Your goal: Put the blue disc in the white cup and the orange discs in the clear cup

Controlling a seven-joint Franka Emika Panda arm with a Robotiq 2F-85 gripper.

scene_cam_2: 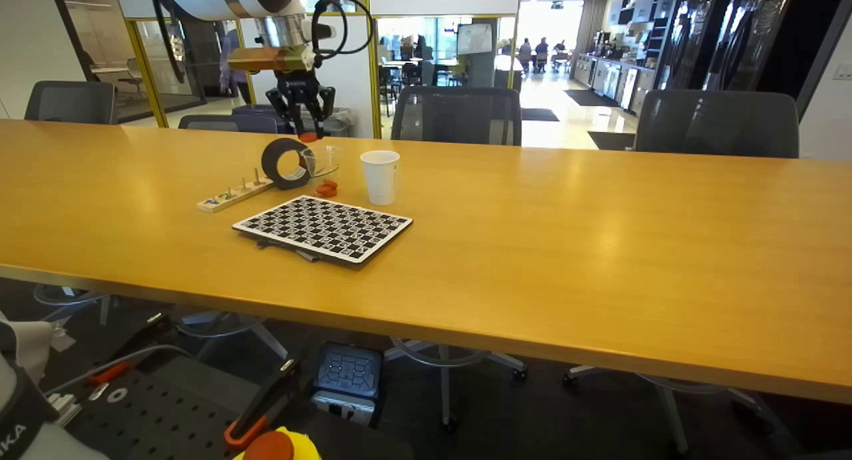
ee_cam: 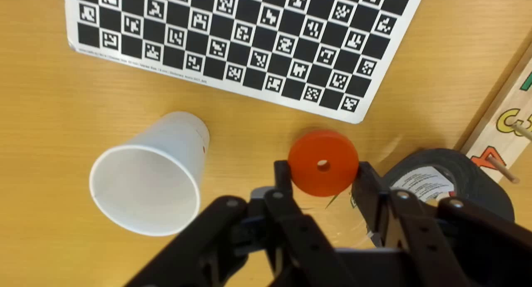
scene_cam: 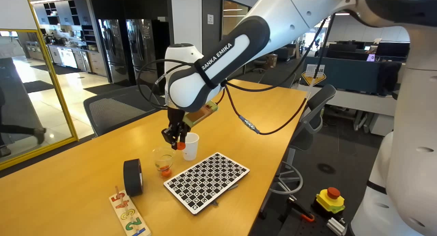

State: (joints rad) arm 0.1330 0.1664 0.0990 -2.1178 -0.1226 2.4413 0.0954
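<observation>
My gripper (ee_cam: 323, 167) is shut on an orange disc (ee_cam: 322, 183), its fingertips at the disc's two sides. In an exterior view the held disc (scene_cam: 181, 146) is above the table, near the rims of both cups. The clear cup (scene_cam: 163, 157) stands upright with orange discs (scene_cam: 166, 171) at its bottom; it also shows in an exterior view (scene_cam_2: 326, 167). In the wrist view it is mostly hidden behind the fingers. The white cup (ee_cam: 145, 187) stands upright beside the gripper and shows in both exterior views (scene_cam: 191, 147) (scene_cam_2: 381, 178). The blue disc is hidden or out of view.
A checkered board (scene_cam: 206, 181) lies in front of the cups. A black tape roll (scene_cam: 132, 177) stands on edge beside the clear cup. A wooden number board with pegs (scene_cam: 129, 213) lies next to the tape roll. Chairs (scene_cam_2: 456, 114) stand along the table.
</observation>
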